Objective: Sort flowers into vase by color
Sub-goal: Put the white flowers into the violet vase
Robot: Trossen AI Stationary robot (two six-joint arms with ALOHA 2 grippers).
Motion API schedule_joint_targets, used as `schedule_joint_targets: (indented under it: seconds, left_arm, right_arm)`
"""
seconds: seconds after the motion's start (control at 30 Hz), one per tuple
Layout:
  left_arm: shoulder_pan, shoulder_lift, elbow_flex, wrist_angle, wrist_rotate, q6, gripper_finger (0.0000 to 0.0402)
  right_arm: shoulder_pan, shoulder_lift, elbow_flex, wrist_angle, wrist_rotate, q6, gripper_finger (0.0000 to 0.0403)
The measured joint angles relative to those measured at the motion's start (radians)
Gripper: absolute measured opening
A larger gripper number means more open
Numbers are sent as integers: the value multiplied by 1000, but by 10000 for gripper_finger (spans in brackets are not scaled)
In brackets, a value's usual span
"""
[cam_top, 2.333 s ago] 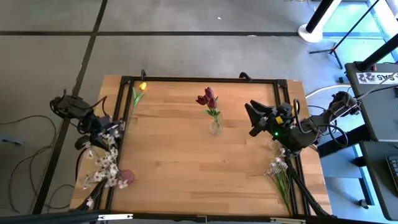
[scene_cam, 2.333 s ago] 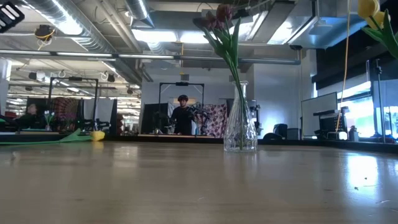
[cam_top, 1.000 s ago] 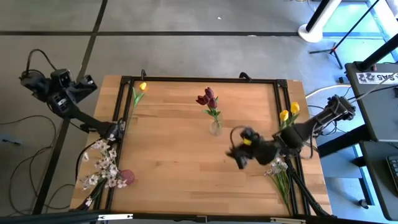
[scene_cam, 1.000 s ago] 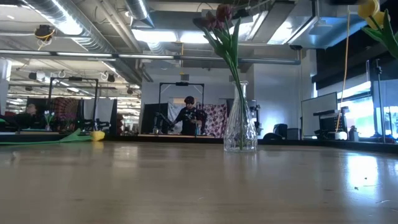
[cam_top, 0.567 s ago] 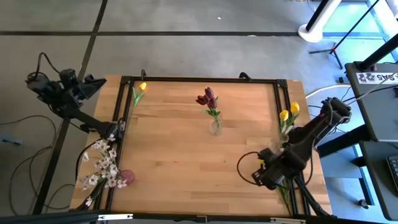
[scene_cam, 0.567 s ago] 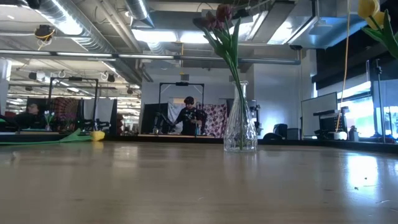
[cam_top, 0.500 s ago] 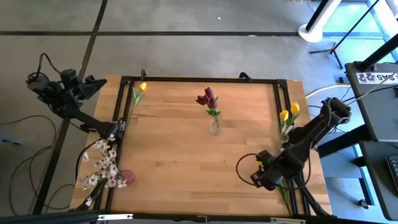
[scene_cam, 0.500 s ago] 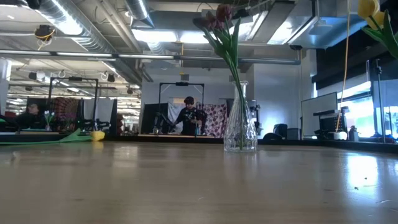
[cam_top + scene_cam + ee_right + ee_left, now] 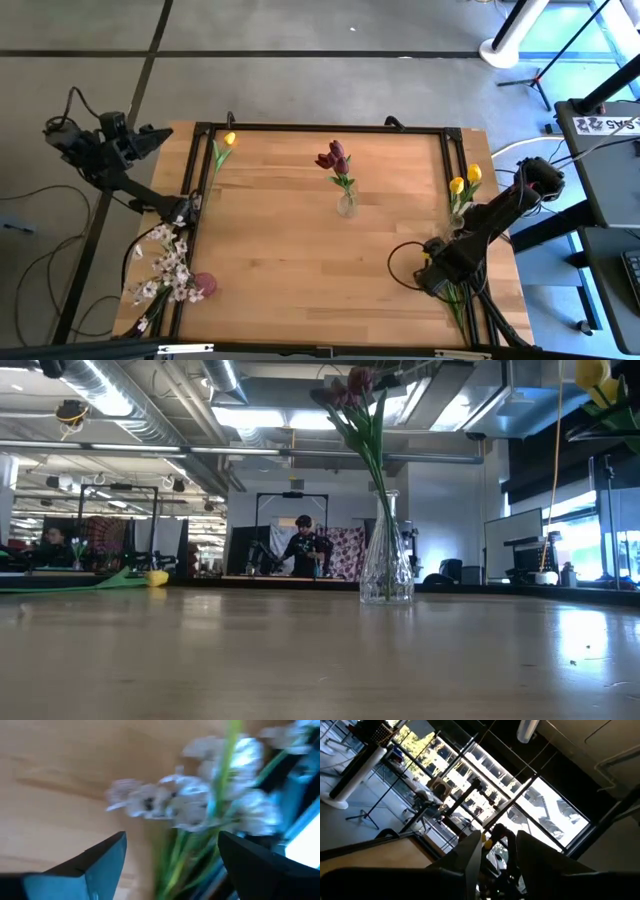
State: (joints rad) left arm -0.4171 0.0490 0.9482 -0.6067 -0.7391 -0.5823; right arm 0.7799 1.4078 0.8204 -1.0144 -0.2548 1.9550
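Flowers are spread around the glass vase [image 9: 346, 205] that stands near the middle of the worktop [image 9: 290, 260]. Three dark red tulips [image 9: 333, 158] already stand in it, so that colour looks sorted. One yellow tulip [image 9: 222, 147] lies flat far off toward the worktop's corner on the left arm's side, beyond the vase from the camera's near edge. Two more yellow tulips [image 9: 463, 180] stand upright at the worktop's edge on the right arm's side of the vase; whether a second vase holds them I cannot tell. A sprig of white-pink blossoms [image 9: 200, 805] lies at the near corner on that same side, stems pointing toward the near edge. A larger cluster of white-pink sprigs [image 9: 168, 265] lies along the opposite edge, with one pinkish bloom [image 9: 201, 285] beside it; the sprigs overlap too much to count.

The right gripper [image 9: 432, 277] hangs low at the near right-side sprig. Its fingers [image 9: 95, 862] are spread wide, with the blossoms lying between and ahead of them and nothing held. Judging by that pose, it is lined up to take this sprig next.

The left gripper [image 9: 140, 140] waits raised off the worktop's far corner, well away from the vase, pointing across the room; its fingers [image 9: 472, 855] stand slightly apart with nothing between them.
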Motion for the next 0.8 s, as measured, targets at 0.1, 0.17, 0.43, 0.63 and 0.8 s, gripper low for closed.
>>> schedule_joint_targets:
  seconds: [0.1, 0.17, 0.43, 0.63, 0.8]
  left_arm:
    - [0, 0, -14, -33, 16, -41, 119]
    - [0, 0, -34, -29, 18, -41, 119]
    - [0, 0, -94, 23, 50, -53, 119]
    - [-1, 0, -99, 26, 25, -68, 119]
    - [-1, 0, -99, 25, 17, -63, 119]
  right_arm:
    - [-16, 0, -28, 10, -7, -26, 299]
    - [-24, 0, -69, 63, -44, -25, 289]
    - [-2, -4, -215, 327, -92, 102, 254]
    - [-2, -3, -231, 403, -72, 129, 170]
    - [-2, 2, -178, 455, 38, 161, 47]
